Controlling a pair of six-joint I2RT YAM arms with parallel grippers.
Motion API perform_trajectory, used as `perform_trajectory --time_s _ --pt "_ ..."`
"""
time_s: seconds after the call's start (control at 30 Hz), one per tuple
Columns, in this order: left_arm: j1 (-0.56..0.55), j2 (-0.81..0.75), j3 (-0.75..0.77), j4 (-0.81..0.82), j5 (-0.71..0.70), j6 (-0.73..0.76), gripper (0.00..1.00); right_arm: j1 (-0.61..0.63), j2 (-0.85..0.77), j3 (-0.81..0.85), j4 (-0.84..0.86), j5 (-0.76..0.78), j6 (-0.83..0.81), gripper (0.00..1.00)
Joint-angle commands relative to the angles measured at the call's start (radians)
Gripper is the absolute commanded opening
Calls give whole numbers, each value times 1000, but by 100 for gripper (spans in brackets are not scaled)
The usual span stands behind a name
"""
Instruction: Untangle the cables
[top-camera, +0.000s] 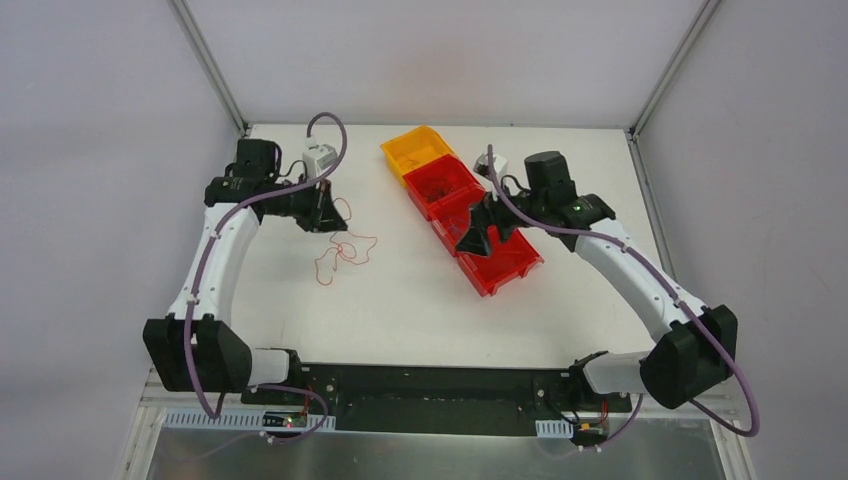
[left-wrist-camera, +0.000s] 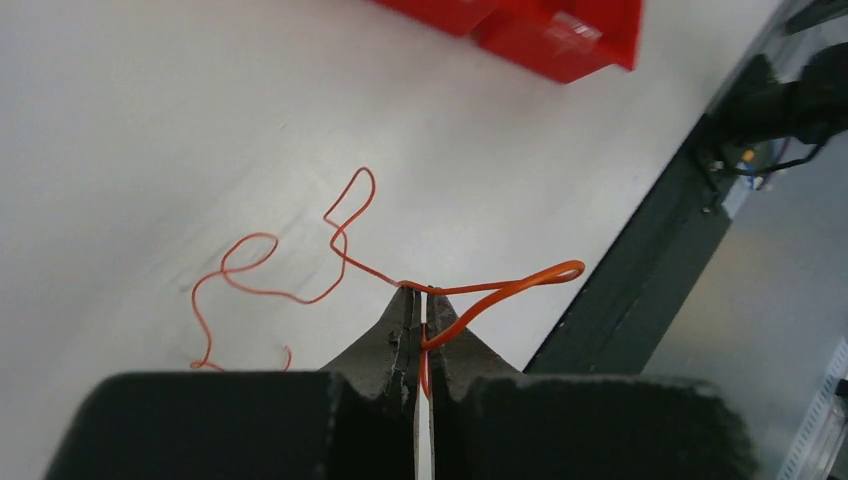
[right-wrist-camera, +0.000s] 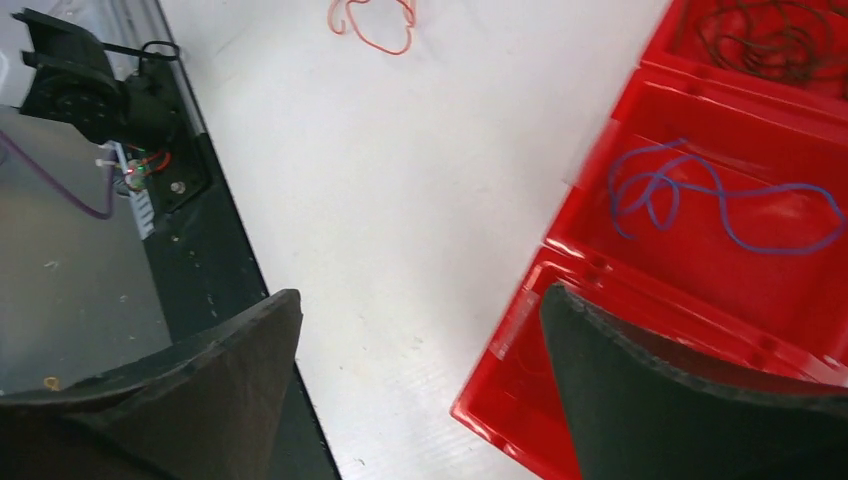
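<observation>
A thin orange cable (left-wrist-camera: 300, 292) lies in loose curls on the white table; it also shows in the top view (top-camera: 345, 255) and at the top of the right wrist view (right-wrist-camera: 375, 25). My left gripper (left-wrist-camera: 425, 293) is shut on one end of it, a loop (left-wrist-camera: 530, 280) sticking out to the right of the tips. My right gripper (right-wrist-camera: 420, 305) is open and empty above the middle red bin. A blue cable (right-wrist-camera: 700, 195) lies in the middle red bin. A black cable (right-wrist-camera: 770, 35) lies in the far red bin.
A row of bins runs diagonally at table centre: one yellow (top-camera: 415, 150), then red ones (top-camera: 495, 255). The black base rail (top-camera: 420, 385) lines the near edge. Grey walls surround the table.
</observation>
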Motion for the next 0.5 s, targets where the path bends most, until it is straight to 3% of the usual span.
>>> perform_trajectory --time_s 0.0,0.1,0.27,0.3,0.4,0.47 --pt "-108 -90 160 -13 199 -163 0 81 24 42 155 11 146 95" --pt "-110 -85 152 -12 229 -214 0 117 43 40 208 18 165 95" --pt "-109 -44 -15 -11 -43 -113 0 146 89 54 216 33 164 95" --pt "-109 -19 -36 -11 -84 -104 5 152 97 53 214 36 159 95" --pt "-109 44 -72 -12 -139 -112 45 170 122 52 203 43 140 96" --pt "-108 48 -68 -12 -132 -133 57 190 140 55 190 52 124 95"
